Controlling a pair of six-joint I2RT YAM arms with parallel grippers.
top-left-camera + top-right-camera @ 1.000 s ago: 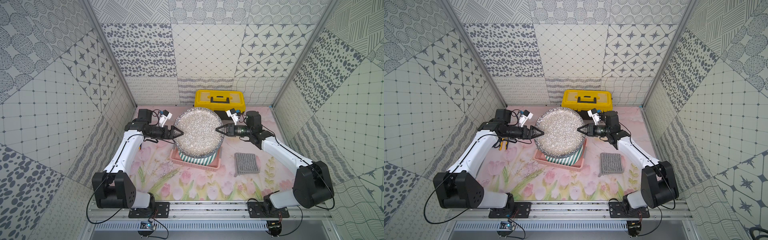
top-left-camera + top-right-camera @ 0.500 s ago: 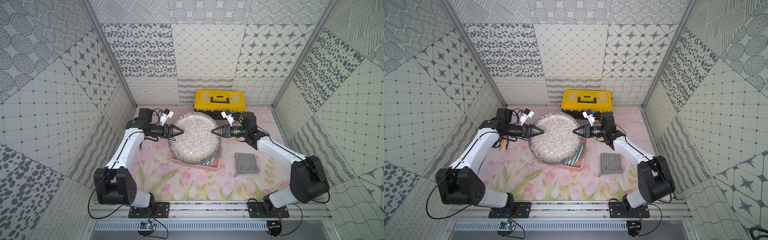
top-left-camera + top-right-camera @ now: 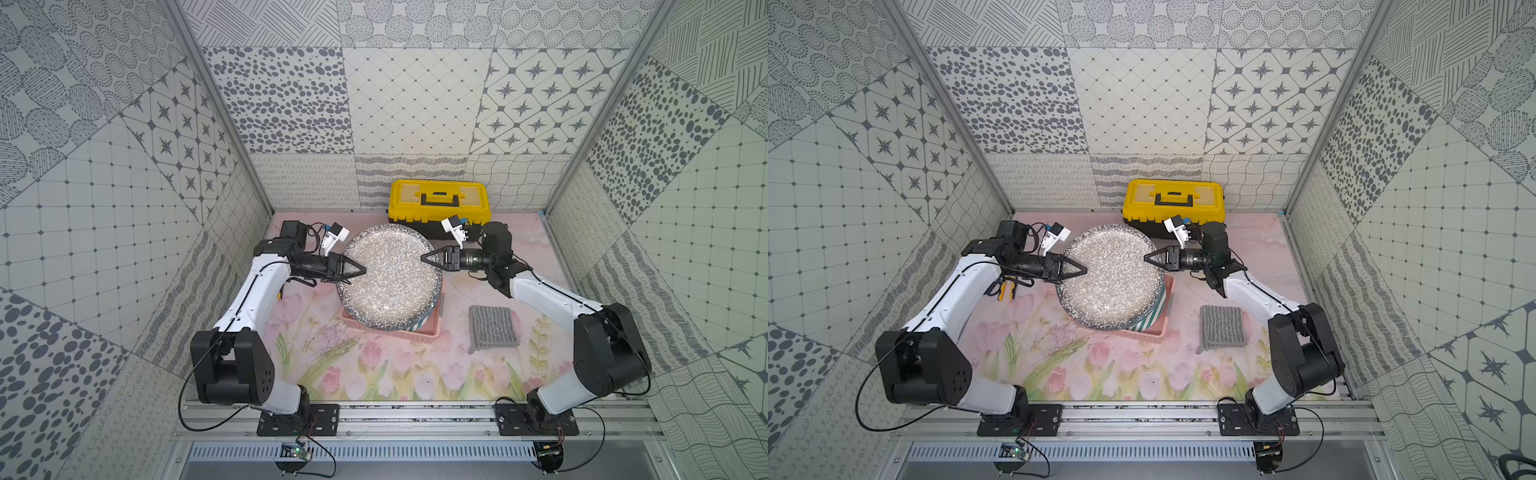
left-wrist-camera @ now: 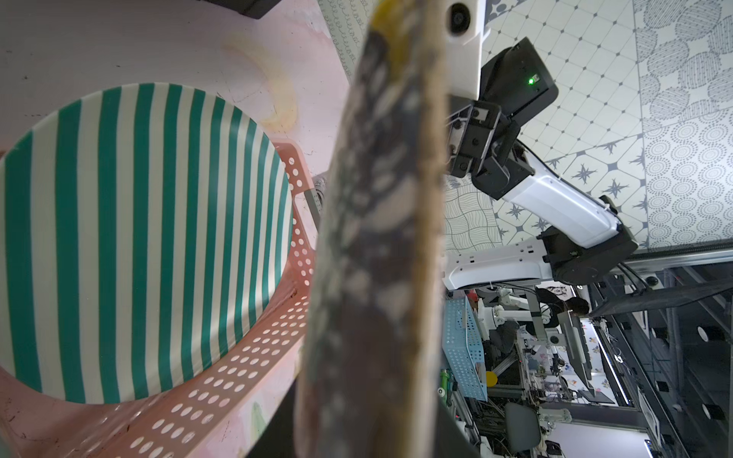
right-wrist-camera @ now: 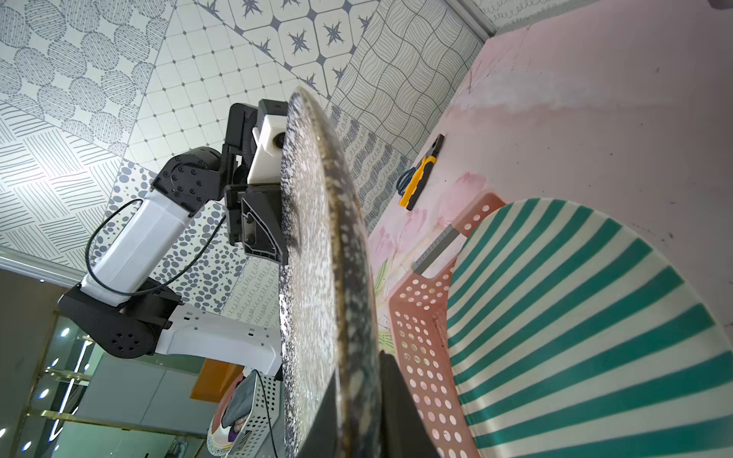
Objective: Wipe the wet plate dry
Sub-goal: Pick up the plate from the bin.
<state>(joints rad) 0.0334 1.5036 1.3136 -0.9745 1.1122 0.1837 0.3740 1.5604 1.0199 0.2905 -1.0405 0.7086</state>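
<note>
Nearest me, the grey cloth (image 3: 493, 328) lies flat right of the tabletop's middle, well apart from both grippers. Just beyond it, mid-tabletop, the pink basket (image 3: 430, 330) holds a green-striped plate (image 4: 139, 238). Above both I have the speckled plate (image 3: 390, 278) lifted clear, roughly level. My right gripper (image 3: 424, 257) is clamped on its right rim. My left gripper (image 3: 363, 271) straddles the left rim, jaws narrow, one finger (image 5: 261, 234) flat on the plate's face; whether it truly pinches I cannot tell. A yellow-handled tool (image 3: 1005, 289) lies near the left edge. The yellow toolbox (image 3: 438, 203) sits against the far edge.
</note>
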